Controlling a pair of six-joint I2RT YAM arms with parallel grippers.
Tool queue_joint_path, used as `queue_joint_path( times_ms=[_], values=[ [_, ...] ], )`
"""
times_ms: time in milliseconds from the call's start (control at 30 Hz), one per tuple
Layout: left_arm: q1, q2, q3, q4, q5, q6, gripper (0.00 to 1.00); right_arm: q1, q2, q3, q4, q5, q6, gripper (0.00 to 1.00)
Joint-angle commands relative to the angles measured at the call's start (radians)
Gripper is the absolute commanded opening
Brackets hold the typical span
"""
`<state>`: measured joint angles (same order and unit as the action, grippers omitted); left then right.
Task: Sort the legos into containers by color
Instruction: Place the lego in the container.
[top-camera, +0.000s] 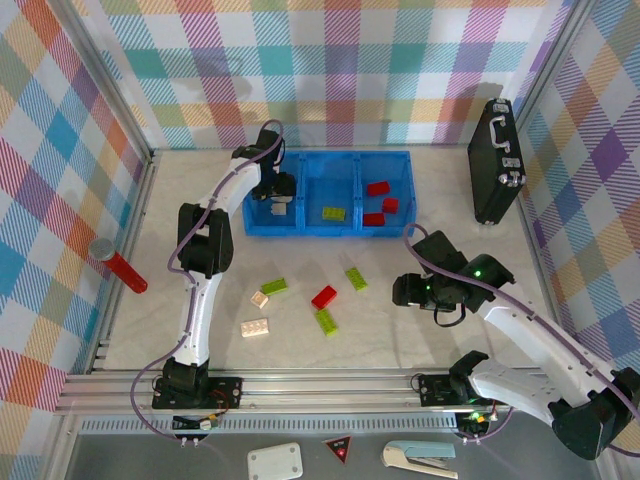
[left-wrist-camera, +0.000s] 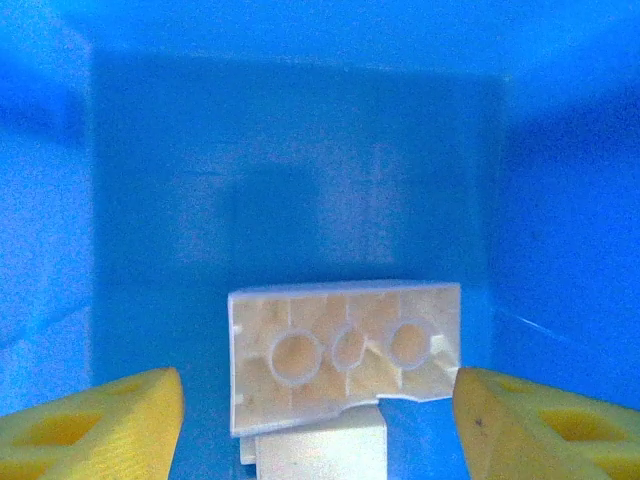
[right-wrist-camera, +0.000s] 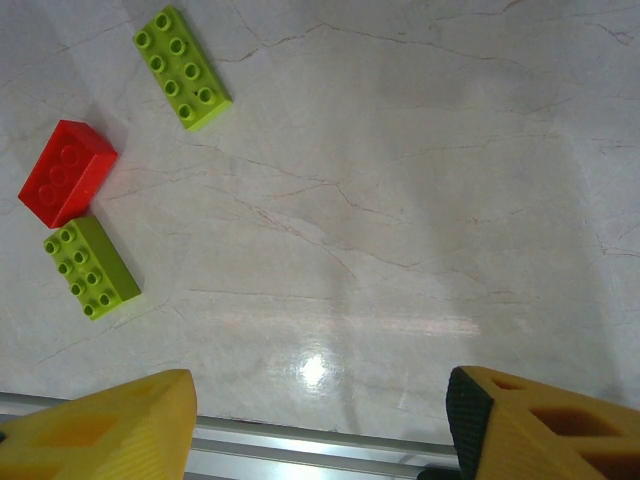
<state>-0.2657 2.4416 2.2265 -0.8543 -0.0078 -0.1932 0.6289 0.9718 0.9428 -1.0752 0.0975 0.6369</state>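
Observation:
The long blue tray holds the containers side by side. My left gripper hangs in the left one, open, with its yellow fingers apart from a cream brick lying underside-up. That brick rests on another cream brick. The middle container holds a green brick and the right one three red bricks. On the table lie loose legos: green, red and cream. My right gripper stands open over bare table, to the right of them.
A black briefcase stands upright at the back right. A red cylinder with a grey cap stands at the left edge. An aluminium rail borders the front, and plaid walls close in the table.

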Motion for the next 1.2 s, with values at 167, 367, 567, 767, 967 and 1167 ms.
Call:
queue_joint_path(
  times_ms=[167,367,567,767,967,1167],
  values=[
    [0.008,-0.073,-0.013,0.004,0.03,0.0,0.73,0.006,-0.012,-0.013,-0.014,0.007,0.008,0.68],
    [0.006,-0.157,-0.086,0.016,0.038,0.003,0.73,0.006,-0.006,-0.021,0.007,-0.001,0.003,0.68],
    [0.006,-0.231,-0.113,-0.02,0.035,0.018,0.73,0.006,0.035,-0.002,0.017,-0.005,-0.03,0.68],
    [0.006,-0.341,-0.191,-0.031,0.039,0.039,0.73,0.006,0.095,0.047,0.032,-0.018,-0.058,0.68],
    [0.01,-0.475,-0.315,-0.043,0.024,0.08,0.74,0.006,0.155,0.087,0.047,-0.034,-0.084,0.68],
    [0.029,-0.621,-0.483,-0.046,0.007,0.123,0.74,0.006,0.248,0.149,0.063,-0.046,-0.122,0.68]
  ],
)
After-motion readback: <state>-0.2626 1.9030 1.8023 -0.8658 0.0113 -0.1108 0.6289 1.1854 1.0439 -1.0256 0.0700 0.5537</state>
